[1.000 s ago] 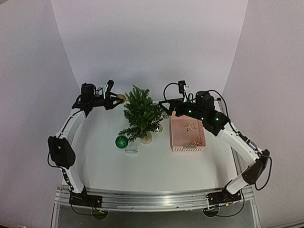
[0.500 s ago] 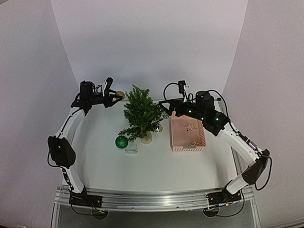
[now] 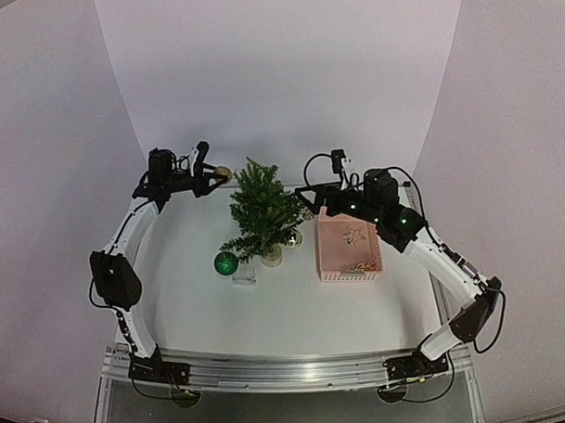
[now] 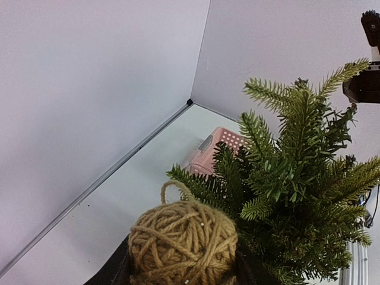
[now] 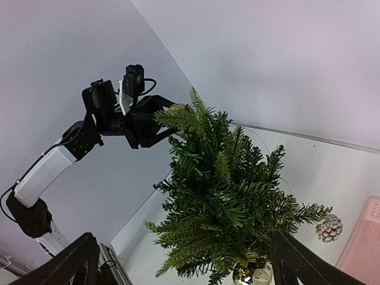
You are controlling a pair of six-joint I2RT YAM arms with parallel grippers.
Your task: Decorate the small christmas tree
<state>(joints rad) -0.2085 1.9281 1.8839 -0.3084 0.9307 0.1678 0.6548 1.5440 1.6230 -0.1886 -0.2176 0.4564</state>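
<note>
**Twine ball held at the treetop**

Nearest me on the white tabletop (image 3: 267, 314), a glossy round green bauble (image 3: 227, 263) lies just left of the small christmas tree (image 3: 262, 215). The tree stands upright mid-tabletop, bushy with dark needles, in its pale round base (image 3: 271, 256). Toward the right edge sits the pink basket (image 3: 349, 248), a rectangular plastic lattice. A frosted pinecone (image 5: 328, 227) shows by the tree's right-hand branches. Further back, my right fingers (image 5: 77, 261) are spread wide and hold nothing, facing the tree. Toward the far left corner, my left fingers (image 4: 110, 274) are clenched on a rough jute twine ball (image 4: 183, 242) with a small loop, raised beside the treetop.
</note>
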